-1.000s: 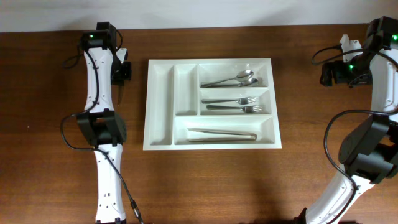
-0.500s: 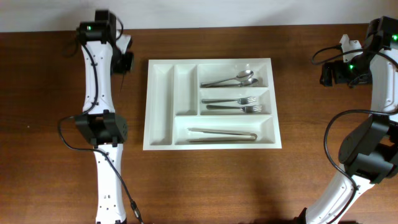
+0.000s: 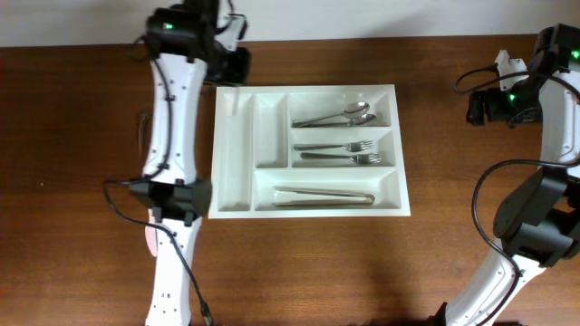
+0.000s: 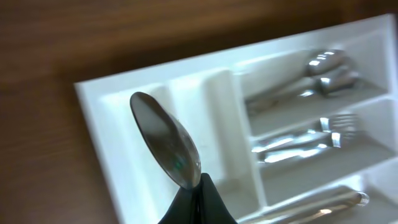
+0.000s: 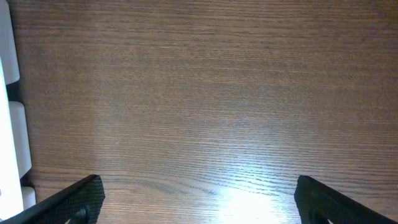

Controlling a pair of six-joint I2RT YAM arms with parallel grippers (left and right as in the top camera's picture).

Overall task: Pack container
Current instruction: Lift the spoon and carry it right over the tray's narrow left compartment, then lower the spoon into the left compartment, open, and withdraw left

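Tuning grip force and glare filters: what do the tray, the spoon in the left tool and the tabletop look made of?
Container: probably moulded plastic, white, smooth; rounded one-piece walls.
Spoon in the left tool: metal, likely stainless steel, polished; mirror-like reflections.
Table: wood or wood-look laminate, brown grain, light sheen; cannot tell which.
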